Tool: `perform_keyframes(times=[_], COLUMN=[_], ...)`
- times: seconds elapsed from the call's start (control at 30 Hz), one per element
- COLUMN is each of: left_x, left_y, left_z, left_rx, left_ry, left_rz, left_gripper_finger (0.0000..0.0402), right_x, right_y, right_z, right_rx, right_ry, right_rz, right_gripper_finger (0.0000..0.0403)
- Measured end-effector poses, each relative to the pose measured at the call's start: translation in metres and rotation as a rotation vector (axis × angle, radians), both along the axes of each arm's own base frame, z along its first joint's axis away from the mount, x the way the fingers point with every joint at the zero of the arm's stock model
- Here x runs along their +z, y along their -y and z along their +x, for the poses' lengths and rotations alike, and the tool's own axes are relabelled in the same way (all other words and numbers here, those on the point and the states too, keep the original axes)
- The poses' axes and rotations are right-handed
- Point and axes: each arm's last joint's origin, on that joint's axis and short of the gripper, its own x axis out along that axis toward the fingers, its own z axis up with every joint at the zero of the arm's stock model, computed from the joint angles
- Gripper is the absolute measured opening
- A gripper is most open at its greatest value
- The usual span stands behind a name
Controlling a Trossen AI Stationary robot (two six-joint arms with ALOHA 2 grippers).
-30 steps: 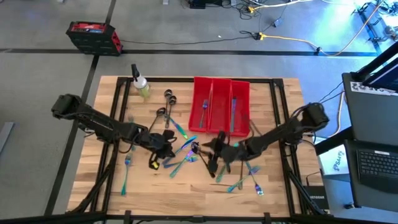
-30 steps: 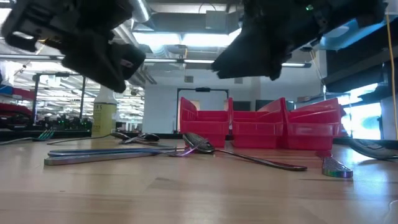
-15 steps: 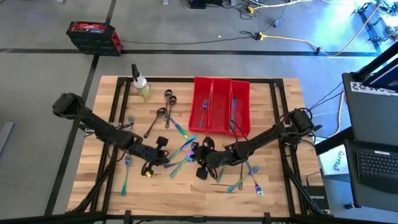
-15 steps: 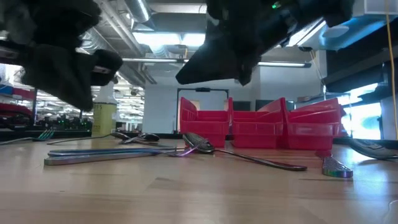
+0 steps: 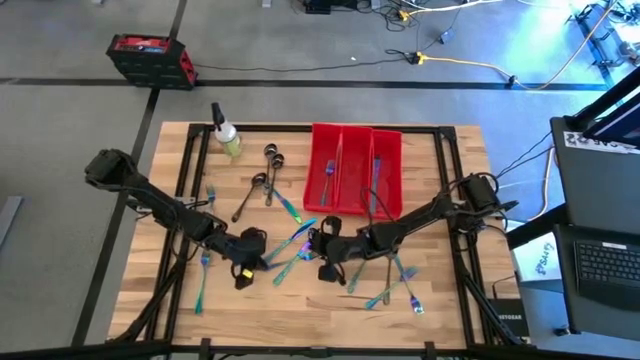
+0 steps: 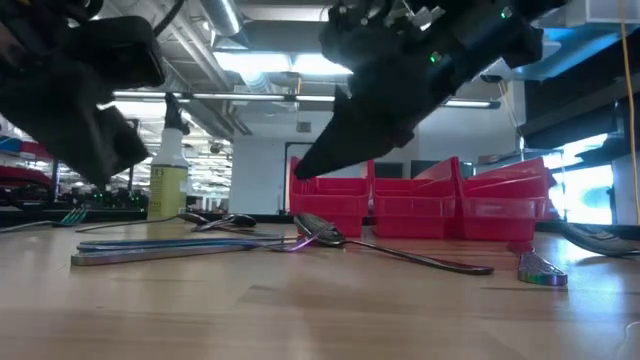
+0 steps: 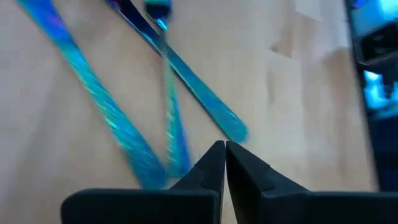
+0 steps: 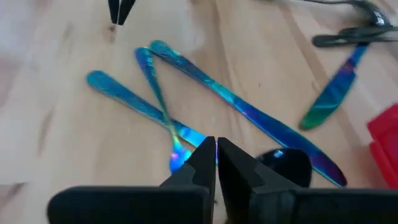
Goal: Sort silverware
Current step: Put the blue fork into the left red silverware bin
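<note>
**Q:** Where are your pincers?

**A:** Both hang low over the middle of the wooden table (image 5: 450, 310). My left gripper (image 5: 243, 262) has its fingers pressed together, holding nothing. My right gripper (image 5: 328, 252) is also pressed together and empty, its tips about a hand's width above the wood.

**Q:** And the silverware?

**A:** Some of the silverware (image 5: 297, 240) lies in a loose pile between my two grippers, flat on the table. In the right wrist view, three blue handles (image 8: 163, 106) cross just ahead of my closed right tips; I cannot tell whether they touch. In the left wrist view, blue handles (image 7: 118, 127) lie just beside my closed left tips.

**Q:** Anything elsewhere?

**A:** More pieces (image 5: 397, 285) lie near the table's front edge, right of the pile. Dark spoons (image 5: 271, 158) sit beside the red bins (image 5: 356, 140), which hold a fork (image 5: 328, 180) and a knife (image 5: 375, 185). A spray bottle (image 5: 226, 135) stands at the back left.
</note>
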Motion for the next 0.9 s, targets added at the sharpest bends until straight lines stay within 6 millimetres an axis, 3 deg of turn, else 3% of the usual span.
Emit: perform_keyframes(times=[0.23, 0.9], left_x=[0.0, -0.004], left_y=[0.003, 0.0], left_z=[-0.001, -0.004], left_rx=[0.002, 0.02], left_ry=[-0.066, -0.098], left_rz=[-0.132, -0.073], left_gripper_finger=[0.0, 0.0], right_x=[-0.004, -0.021], right_y=[0.006, 0.019], right_z=[-0.001, 0.002], right_rx=[0.114, 0.189], right_ry=[-0.079, -0.157], right_rz=[-0.003, 0.033], right_gripper_finger=[0.0, 0.0])
